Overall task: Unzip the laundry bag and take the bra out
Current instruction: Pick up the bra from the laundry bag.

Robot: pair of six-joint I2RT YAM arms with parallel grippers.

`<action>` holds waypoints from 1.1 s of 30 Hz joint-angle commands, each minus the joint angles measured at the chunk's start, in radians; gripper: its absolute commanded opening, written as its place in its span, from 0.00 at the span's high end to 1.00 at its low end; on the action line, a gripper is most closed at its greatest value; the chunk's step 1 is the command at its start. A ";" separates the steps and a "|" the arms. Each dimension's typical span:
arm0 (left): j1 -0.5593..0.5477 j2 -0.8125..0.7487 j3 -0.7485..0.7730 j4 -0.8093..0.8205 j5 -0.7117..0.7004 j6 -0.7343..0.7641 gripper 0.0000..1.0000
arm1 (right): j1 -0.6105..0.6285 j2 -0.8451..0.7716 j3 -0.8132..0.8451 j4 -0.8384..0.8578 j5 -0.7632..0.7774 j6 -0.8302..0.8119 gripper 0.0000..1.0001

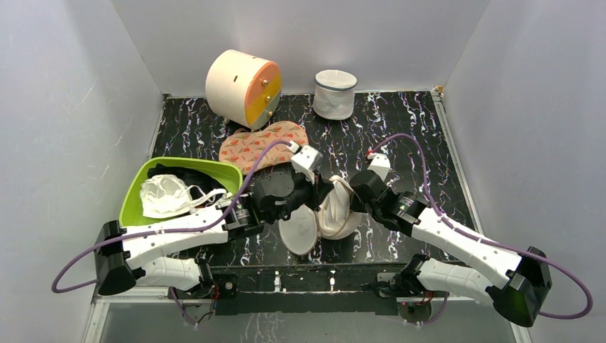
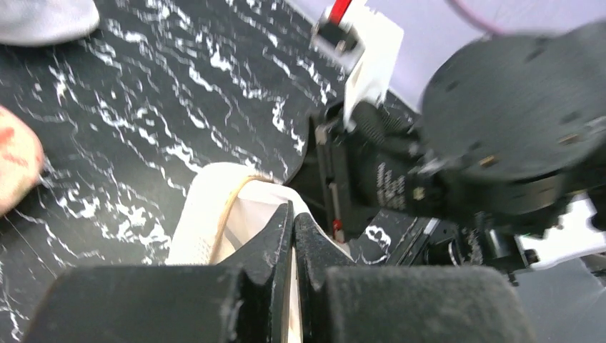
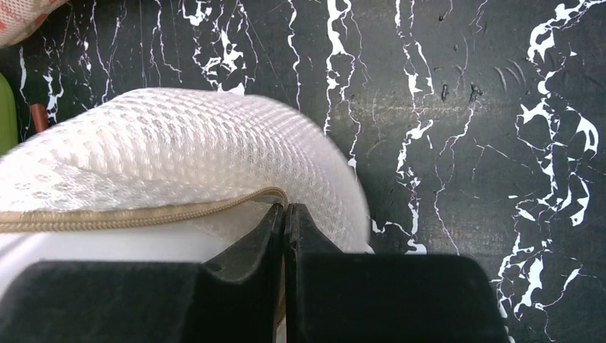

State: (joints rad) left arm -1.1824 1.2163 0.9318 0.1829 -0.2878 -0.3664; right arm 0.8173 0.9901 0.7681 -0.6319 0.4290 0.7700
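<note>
The left fingers (image 2: 289,223) are sitting almost shut, pinching a thin fold of the cream laundry bag (image 2: 204,218) between their tips. A sliver of pale fabric is showing in the hairline gap between the black pads. The right fingers (image 3: 281,223) are pressing fully together, gripping the bag where its tan zip trim (image 3: 143,214) is running into their tips, and the mesh dome is bulging just beyond them.

From above, the two pairs of fingers are facing each other, with the bag sitting between them on the black marbled counter (image 1: 343,143) and touching both. The bag's flat round face (image 1: 299,230) is lying just on the near side of the left fingers.

In the left wrist view, the right arm's black housing (image 2: 386,179) is showing just beyond the left fingers. It is carrying small white lettering that is too blurred to read.

Well off to the left of the left fingers, the white bra (image 1: 164,196) is lying in a green bin (image 1: 132,204) beside a black garment (image 1: 187,175). Beyond both pairs of fingers, an orange patterned cloth (image 1: 261,146) is lying on the counter. Farther back, a cream drum (image 1: 232,82) with an orange face and a white mesh cylinder (image 1: 334,93) are standing near the far wall.
</note>
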 commanded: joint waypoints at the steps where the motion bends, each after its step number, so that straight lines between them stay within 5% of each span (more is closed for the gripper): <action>1: -0.003 -0.066 0.150 -0.063 -0.023 0.112 1.00 | 0.002 -0.006 -0.009 0.006 0.058 0.022 1.00; 10: 0.000 -0.071 0.315 -0.152 -0.099 0.169 1.00 | 0.001 -0.040 -0.021 -0.002 0.070 0.032 1.00; 17: 0.004 -0.025 0.248 -0.156 -0.068 0.075 1.00 | 0.001 -0.073 0.010 -0.014 0.067 0.020 1.00; 28: 0.007 -0.010 0.092 -0.027 0.289 0.062 1.00 | 0.001 -0.043 0.098 0.041 0.018 -0.022 1.00; 33: 0.008 -0.036 0.100 0.013 0.342 0.092 1.00 | 0.001 0.010 0.108 0.072 -0.008 -0.028 1.00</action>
State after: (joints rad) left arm -1.1767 1.2297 1.0122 0.0971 -0.0460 -0.3065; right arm 0.8177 0.9733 0.8295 -0.6289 0.4328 0.7578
